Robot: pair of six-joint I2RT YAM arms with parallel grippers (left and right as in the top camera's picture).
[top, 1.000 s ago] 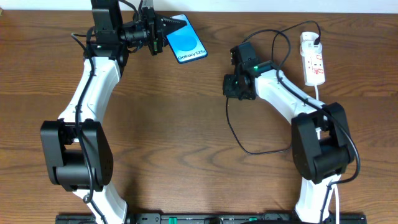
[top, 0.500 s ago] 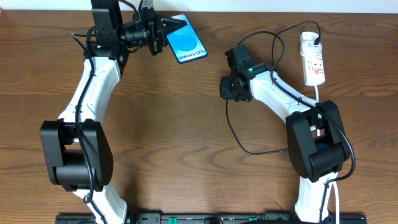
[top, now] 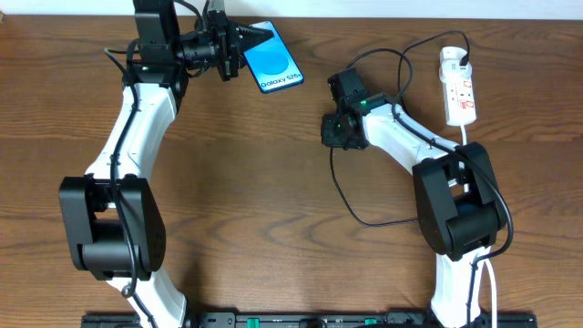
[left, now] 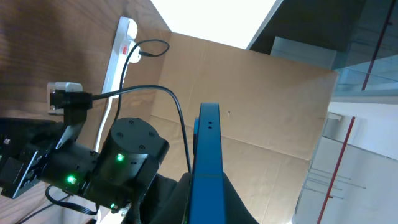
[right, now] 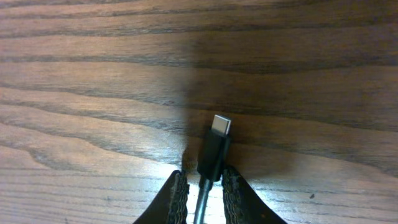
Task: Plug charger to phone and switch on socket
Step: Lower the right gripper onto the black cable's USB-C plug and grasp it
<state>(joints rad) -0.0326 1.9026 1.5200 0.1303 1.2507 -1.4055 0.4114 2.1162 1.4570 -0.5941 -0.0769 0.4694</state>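
White links, bulky black joint housings, thin black cables along each arm [top: 137,128]; dark ribbed jaws; green wrist light [left: 119,158].

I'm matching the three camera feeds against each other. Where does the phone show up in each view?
Overhead: the phone is at top centre, blue screen visible, held by the left end effector.
Left wrist: it is seen edge-on, a blue strip at bottom centre.
Right wrist: it is not in view; only the charger tip shows, on the table between the right end effector's still-open fingers.
Shared landmark: the socket, top right overhead, upper left in the left wrist view.
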